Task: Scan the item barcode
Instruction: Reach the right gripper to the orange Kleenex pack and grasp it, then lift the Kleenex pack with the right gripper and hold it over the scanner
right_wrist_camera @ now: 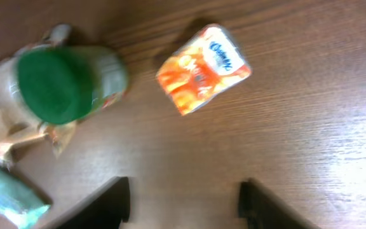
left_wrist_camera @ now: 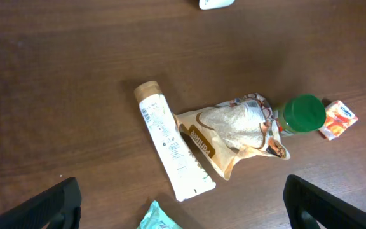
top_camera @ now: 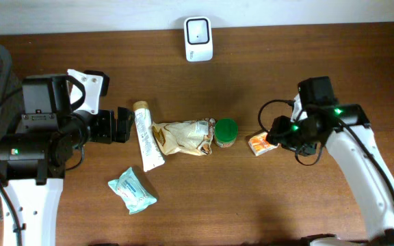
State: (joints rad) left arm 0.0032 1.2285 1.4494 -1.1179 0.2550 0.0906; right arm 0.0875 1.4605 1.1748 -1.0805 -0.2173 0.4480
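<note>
Wooden tabletop: right gripper, jaws apart and empty, above orange packet at green-lidded jar's three o'clock. It looks light and crushable, probably best pinched edgewise. Left gripper gapes empty.

Nothing can be read with certainty. Blue lettering is carried on a white patch of the orange packet (too blurred to be made out). The pale lettering on the tan pouch and the fine print on the cream tube are too small.
</note>
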